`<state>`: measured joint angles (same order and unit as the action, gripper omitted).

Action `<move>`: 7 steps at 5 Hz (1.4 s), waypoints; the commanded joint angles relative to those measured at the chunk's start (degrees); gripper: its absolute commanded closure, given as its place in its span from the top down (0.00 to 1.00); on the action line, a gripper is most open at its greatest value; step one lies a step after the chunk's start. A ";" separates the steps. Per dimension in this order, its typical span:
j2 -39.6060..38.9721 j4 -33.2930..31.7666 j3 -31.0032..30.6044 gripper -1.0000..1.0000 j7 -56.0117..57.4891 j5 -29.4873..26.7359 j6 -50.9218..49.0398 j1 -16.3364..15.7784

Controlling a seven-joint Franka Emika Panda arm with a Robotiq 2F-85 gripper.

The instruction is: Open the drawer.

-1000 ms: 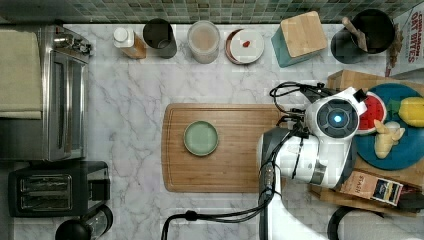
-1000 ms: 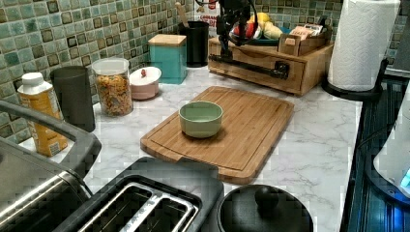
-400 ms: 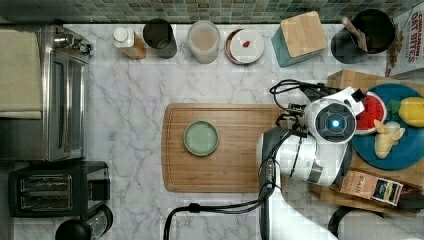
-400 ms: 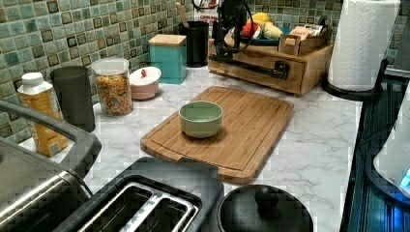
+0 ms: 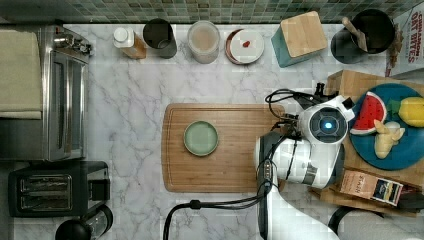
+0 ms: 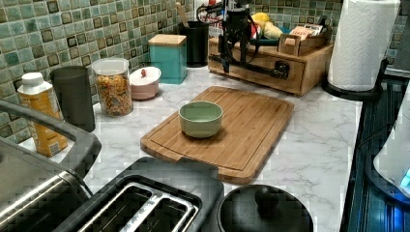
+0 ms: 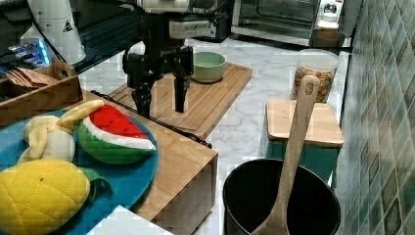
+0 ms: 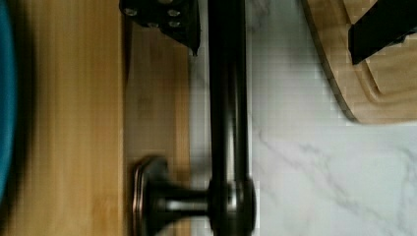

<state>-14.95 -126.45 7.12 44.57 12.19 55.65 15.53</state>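
Drawer (image 6: 263,65), closed, its front flush with the wooden stand that fills the top view's right side and carries a blue plate (image 5: 400,145) of toy fruit; the long black bar handle (image 8: 226,113) runs along the front, facing the cutting board (image 5: 220,147). Gripper (image 7: 160,103) above the handle, jaws spread: in the wrist view one finger (image 8: 164,17) lies on the drawer-front side of the bar and the other (image 8: 381,29) out over the cutting board's edge, so the bar stands between them, unpinched. Step in hand, as judged: approach and straddling of the handle, before any grasp. The next move calls for a short descent until the fingers bracket the bar, closure on it, then a straight pull away from the stand toward the cutting board, kept level so the drawer slides rather than binds. A green bowl (image 5: 201,138) sits mid-board, well apart from the pull path
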 commanded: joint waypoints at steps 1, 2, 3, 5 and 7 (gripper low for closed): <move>-4.53 -1.16 1.07 1.00 -1.75 -1.75 5.43 1.83; -3.36 -0.91 0.16 1.00 -2.80 -2.31 3.11 1.13; -3.00 -0.17 -3.39 1.00 0.69 -6.62 0.50 1.91; -0.76 -3.72 -6.69 1.00 -3.46 -6.52 5.23 -3.84; -1.28 -4.04 -9.44 1.00 -14.08 -4.73 7.32 -11.16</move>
<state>-18.59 -128.92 6.73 32.59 7.87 62.05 15.85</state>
